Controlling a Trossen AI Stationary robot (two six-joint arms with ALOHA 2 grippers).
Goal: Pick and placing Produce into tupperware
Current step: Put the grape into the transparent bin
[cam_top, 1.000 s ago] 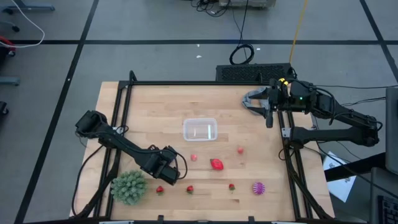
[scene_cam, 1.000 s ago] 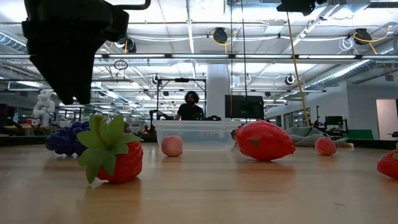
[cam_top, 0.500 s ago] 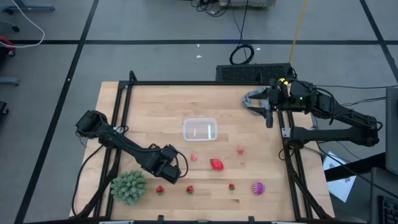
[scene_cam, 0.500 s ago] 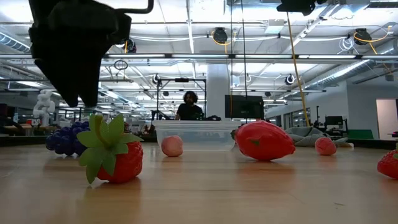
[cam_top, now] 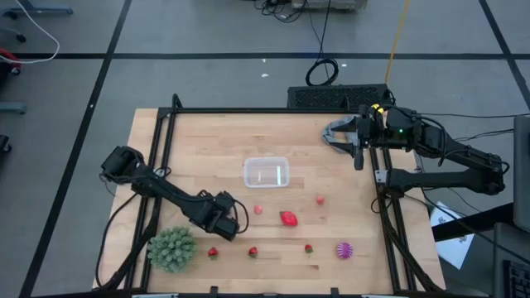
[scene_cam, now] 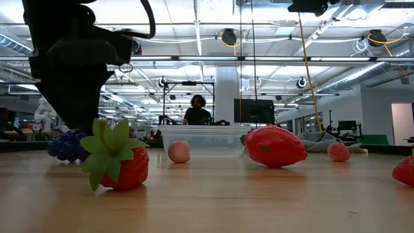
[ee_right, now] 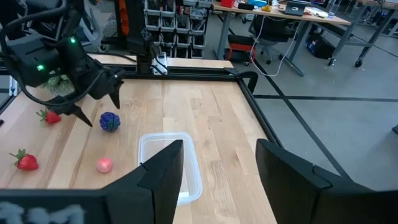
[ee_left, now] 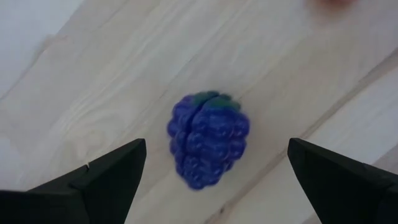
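Spread wide, the jaws of the left gripper (ee_left: 211,180) stand on either side of the purple toy grapes (ee_left: 208,147) without touching them; we see the fruit lying on the wooden table (cam_top: 207,141) between the fingertips (ee_left: 127,163). Just beside it lie a leafy strawberry (scene_cam: 119,162) and the large green spiky ball (cam_top: 172,248). Farther out we find the pink fruit (cam_top: 258,209), the big red strawberry (cam_top: 289,218) and the magenta spiky ball (cam_top: 344,249). The clear tupperware (cam_top: 266,172) sits mid-table holding no produce. We note the right gripper (cam_top: 338,134) waiting at the far edge, fingers parted, holding nothing.
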